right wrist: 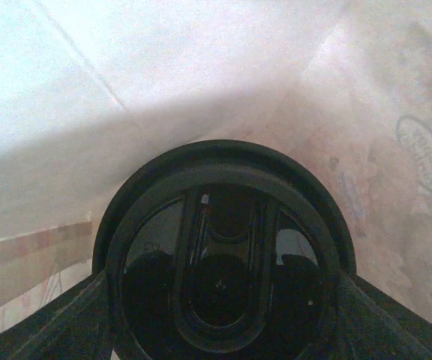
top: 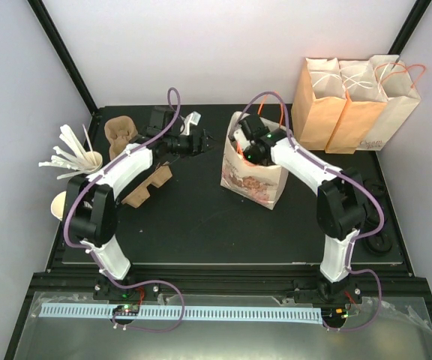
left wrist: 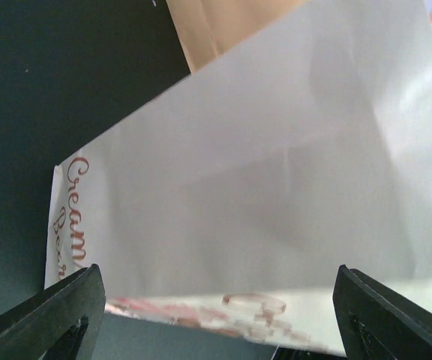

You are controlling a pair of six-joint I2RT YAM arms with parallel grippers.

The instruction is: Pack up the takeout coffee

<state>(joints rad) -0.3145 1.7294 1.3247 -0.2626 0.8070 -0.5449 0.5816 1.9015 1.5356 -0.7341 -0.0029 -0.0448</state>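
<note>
L arm [top: 118, 176] reached fwd and rightward, wrist about level, L gripper [top: 205, 141] pointing right, jaws wide apart, nothing between them. R arm [top: 306, 161] was bent at the elbow, forearm angled fwd-left, wrist tipped down, R gripper [right wrist: 222, 289] pointing down, fingers [right wrist: 70, 319] pressed on both sides of the cup [right wrist: 220, 225], gripping it.

Top camera looked down; left wrist faced the white bag [left wrist: 276, 172] close; right wrist, inside it, eyed the takeout coffee [right wrist: 223, 262].

Takeout coffee [right wrist: 220, 262] inside the middle bag [top: 252, 184]
</note>
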